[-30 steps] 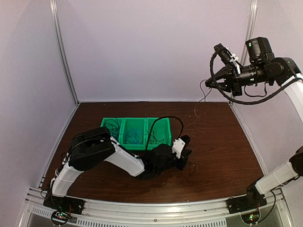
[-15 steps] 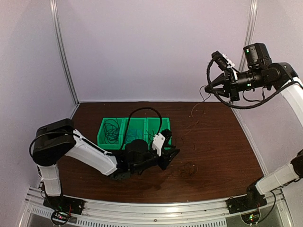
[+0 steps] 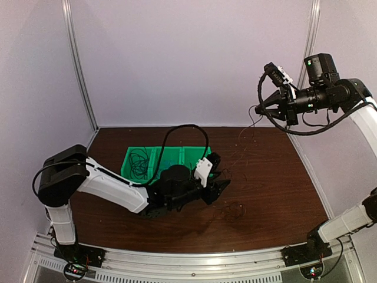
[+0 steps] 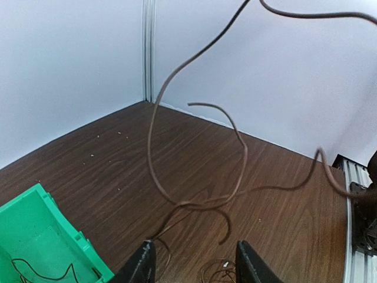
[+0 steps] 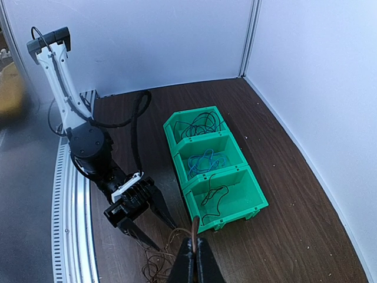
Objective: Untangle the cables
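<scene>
We'd call this partway done. On the brown surface [image 3: 277, 194], the green three-compartment bin [image 5: 235, 213] already holds sorted cables [image 5: 200, 124]: black at one end, a bright blue cable [image 5: 203, 160] in the middle, a dark one at the other end. A loose tangle [image 3: 235, 210] of thin, curly brown wire lies on the surface near the bin, not yet separated. The right gripper [image 3: 259, 109], raised high, has its fingers clenched on one brown cable [image 4: 156, 118] that loops down to the tangle. The left gripper [image 3: 219, 180] sits low beside it, fingers released and holding nothing.

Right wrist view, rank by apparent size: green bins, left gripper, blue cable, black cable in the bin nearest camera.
1. green bins
2. left gripper
3. blue cable and black cable: similar spread, and the black one sits nearer the camera, so no ranking between them.
</scene>
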Controlling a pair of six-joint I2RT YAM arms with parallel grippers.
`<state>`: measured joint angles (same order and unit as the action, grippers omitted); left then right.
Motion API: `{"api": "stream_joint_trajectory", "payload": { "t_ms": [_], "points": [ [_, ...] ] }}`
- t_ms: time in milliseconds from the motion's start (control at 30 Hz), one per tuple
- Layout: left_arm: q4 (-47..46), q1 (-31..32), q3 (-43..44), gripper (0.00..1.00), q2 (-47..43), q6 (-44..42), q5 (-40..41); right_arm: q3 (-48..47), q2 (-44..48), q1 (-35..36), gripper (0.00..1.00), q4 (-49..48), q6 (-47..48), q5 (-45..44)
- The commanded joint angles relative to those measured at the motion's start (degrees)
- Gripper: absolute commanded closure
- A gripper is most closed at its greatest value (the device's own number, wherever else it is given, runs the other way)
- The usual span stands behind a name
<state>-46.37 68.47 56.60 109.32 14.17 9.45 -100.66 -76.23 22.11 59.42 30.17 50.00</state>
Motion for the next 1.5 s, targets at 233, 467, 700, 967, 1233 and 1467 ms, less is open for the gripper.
{"api": "stream_joint_trajectory", "payload": {
  "t_ms": [233, 467, 700, 967, 1233, 1467],
  "points": [
    [0.45, -1.92, 8.43, 0.93, 5.2, -5.55, 0.47, -2.0, 0.72, -0.23, 1.0, -0.52, -0.55, -0.42],
    [-3.13, -2.33, 7.29, 1.0, 7.22, -5.36, 1.27, -3.4, 0.32, -0.22, 1.0, -0.23, -0.47, -0.18],
    [-3.84, -2.22, 2.49, 1.0, 8.85, -1.15, -2.03, -7.28, -0.03, -1.64, 1.0, -0.68, -0.55, -0.11],
    [-6.03, -0.09, -8.63, 1.0, 7.36, 4.64, -2.37, -12.65, -1.25, -5.86, 1.0, -3.77, -2.68, 1.35],
    [-6.47, 0.72, -11.26, 1.0, 4.52, 5.23, -0.79, -14.5, -3.89, -7.62, 1.0, -8.92, -7.03, 2.57],
    [-1.93, 0.96, -11.43, 1.0, -6.76, -1.86, 4.4, -10.27, -6.78, -6.02, 1.0, -12.35, -8.36, 3.28]
  ]
}}
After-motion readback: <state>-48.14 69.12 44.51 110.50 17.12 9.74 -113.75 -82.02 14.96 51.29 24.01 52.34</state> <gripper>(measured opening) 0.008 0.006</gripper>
